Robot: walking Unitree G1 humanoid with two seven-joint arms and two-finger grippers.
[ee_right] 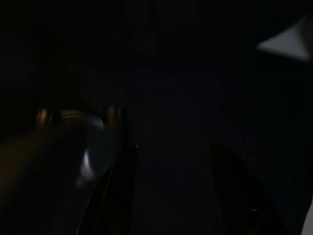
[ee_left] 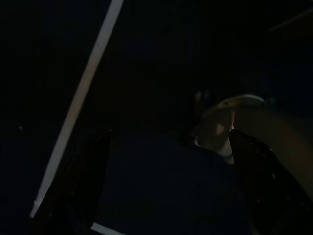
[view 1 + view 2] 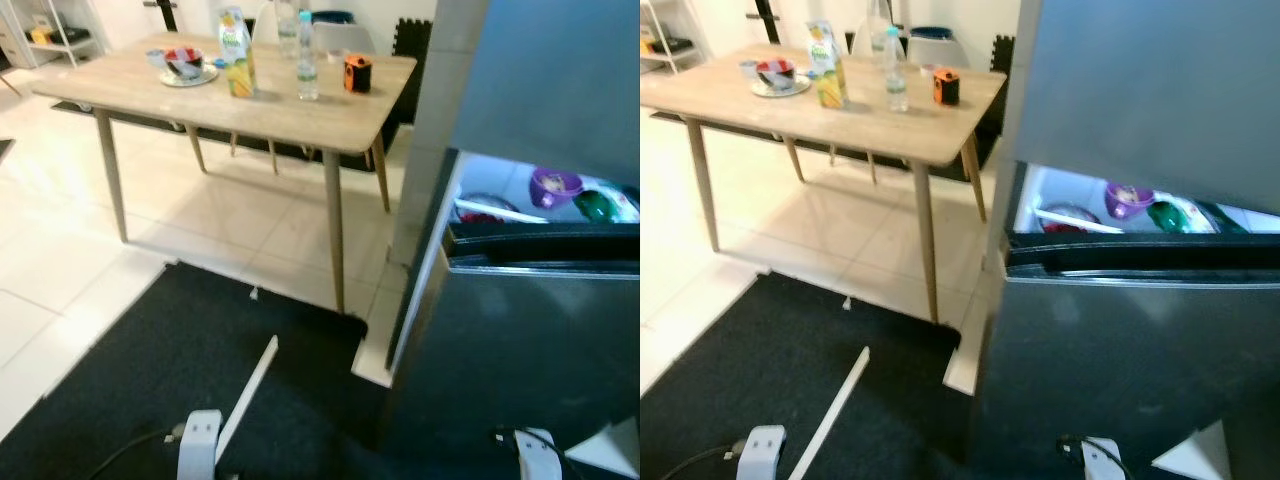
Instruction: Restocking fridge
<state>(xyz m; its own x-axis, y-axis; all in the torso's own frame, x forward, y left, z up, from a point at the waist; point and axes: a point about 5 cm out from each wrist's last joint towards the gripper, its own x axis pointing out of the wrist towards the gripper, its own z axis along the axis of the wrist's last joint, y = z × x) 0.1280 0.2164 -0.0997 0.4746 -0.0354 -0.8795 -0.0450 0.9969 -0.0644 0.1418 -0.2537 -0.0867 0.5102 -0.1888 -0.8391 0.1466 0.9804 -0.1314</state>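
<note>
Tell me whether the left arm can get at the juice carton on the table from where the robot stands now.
Probably not. The juice carton stands far back on the table, with open floor and a dark mat between; the left arm hangs low. The robot would need to walk closer.

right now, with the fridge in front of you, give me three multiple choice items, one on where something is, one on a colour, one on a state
1. Where does the juice carton stand?
A. on the wooden table
B. on the black mat
C. inside the fridge

2. What colour is the bowl in the lit fridge compartment?
A. yellow
B. purple
C. white

3. How is the fridge door?
A. shut tight
B. taken off
C. ajar, with the lit inside showing above it

Answers:
1 A, the carton stands upright on the tabletop beside a water bottle.
2 B, the bowl is purple, next to a green item.
3 C, light and shelf contents show through the gap at the door's top edge.
</note>
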